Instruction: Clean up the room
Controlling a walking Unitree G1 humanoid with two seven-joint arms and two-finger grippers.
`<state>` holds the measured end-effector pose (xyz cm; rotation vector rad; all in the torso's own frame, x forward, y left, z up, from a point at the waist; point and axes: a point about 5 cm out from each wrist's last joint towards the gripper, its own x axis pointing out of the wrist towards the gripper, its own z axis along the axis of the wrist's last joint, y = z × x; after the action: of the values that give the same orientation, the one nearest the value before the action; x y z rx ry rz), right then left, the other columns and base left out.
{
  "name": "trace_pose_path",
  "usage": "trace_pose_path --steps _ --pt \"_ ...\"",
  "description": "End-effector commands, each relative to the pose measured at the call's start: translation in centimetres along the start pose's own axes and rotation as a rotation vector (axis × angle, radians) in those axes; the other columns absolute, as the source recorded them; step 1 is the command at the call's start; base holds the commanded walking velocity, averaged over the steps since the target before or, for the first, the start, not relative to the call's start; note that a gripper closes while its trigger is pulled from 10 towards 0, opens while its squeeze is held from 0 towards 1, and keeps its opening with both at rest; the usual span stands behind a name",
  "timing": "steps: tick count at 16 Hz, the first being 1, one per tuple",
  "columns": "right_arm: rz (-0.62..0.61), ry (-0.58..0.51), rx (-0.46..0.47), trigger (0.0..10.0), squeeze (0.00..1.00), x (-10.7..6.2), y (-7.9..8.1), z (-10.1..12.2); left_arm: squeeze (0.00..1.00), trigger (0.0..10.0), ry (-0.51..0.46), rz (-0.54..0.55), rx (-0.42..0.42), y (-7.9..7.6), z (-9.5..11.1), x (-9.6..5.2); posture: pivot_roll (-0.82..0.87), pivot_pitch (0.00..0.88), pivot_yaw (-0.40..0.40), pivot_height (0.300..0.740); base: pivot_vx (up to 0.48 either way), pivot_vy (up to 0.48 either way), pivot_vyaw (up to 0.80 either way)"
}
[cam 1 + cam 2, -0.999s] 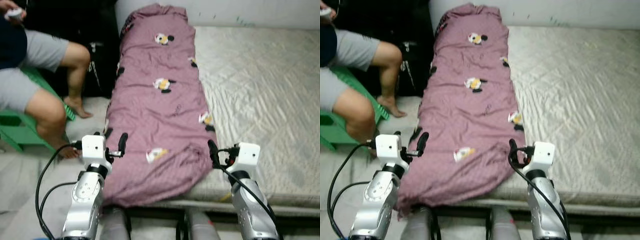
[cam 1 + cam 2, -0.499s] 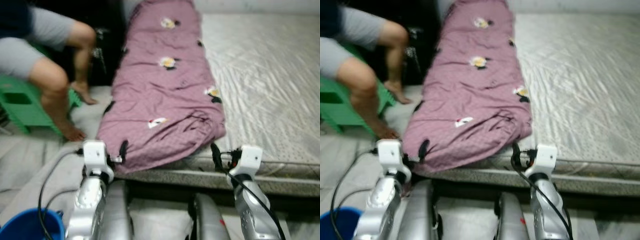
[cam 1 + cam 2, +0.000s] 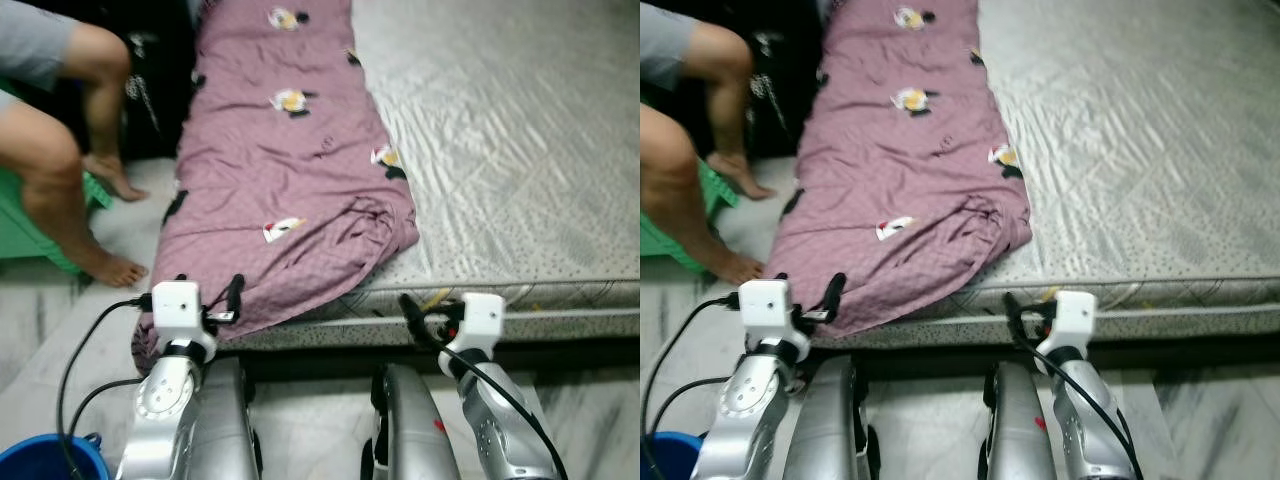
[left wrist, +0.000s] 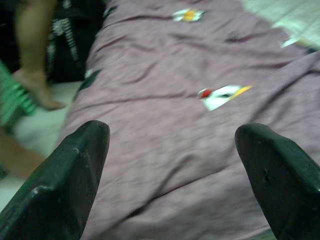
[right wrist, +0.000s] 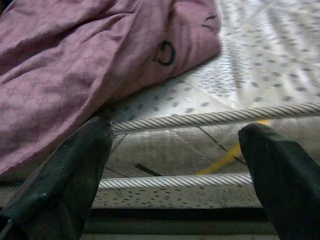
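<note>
A mauve blanket (image 3: 290, 170) with cartoon prints lies lengthwise along the left side of the grey quilted mattress (image 3: 500, 150). Its near end is bunched at the front left corner and hangs over the edge. My left gripper (image 3: 230, 298) is low in front of that hanging end, open, with the blanket (image 4: 190, 135) just ahead of its empty fingers (image 4: 75, 185). My right gripper (image 3: 412, 308) is open in front of the mattress's front edge (image 5: 200, 150), right of the blanket's end (image 5: 75, 75), and holds nothing.
A person sits on a green stool (image 3: 20, 240) at the left, bare legs (image 3: 60, 170) and feet on the floor beside the bed. A dark bag (image 3: 150, 90) stands against the bed's left side. A blue bucket (image 3: 45, 465) is at my lower left.
The whole view has dropped and pulled back: the blue bucket has come into sight. Both grippers now sit before the bed's edge, still open and empty.
</note>
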<state>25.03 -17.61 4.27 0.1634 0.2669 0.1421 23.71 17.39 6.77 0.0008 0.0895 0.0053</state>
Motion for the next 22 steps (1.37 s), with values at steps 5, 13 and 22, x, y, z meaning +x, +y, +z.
trace_pose_path --steps 5,13,22 --pt "0.079 -0.097 0.009 10.0 0.00 3.3 1.2 3.9 0.00 10.0 0.055 0.111 0.054 3.3 -0.3 -2.2 0.05 0.236 0.016 0.581 0.000 0.000 0.00" --pt "0.231 -0.118 0.077 10.0 0.00 6.5 5.0 6.5 0.00 10.0 0.054 0.055 0.069 2.8 2.1 -4.2 0.13 0.345 0.025 0.581 0.000 0.000 0.00" --pt "-0.009 -0.153 0.047 8.9 0.00 8.3 5.9 8.6 0.00 10.0 0.084 0.058 0.070 2.8 2.9 -4.8 0.15 0.368 0.027 0.581 0.000 0.000 0.00"
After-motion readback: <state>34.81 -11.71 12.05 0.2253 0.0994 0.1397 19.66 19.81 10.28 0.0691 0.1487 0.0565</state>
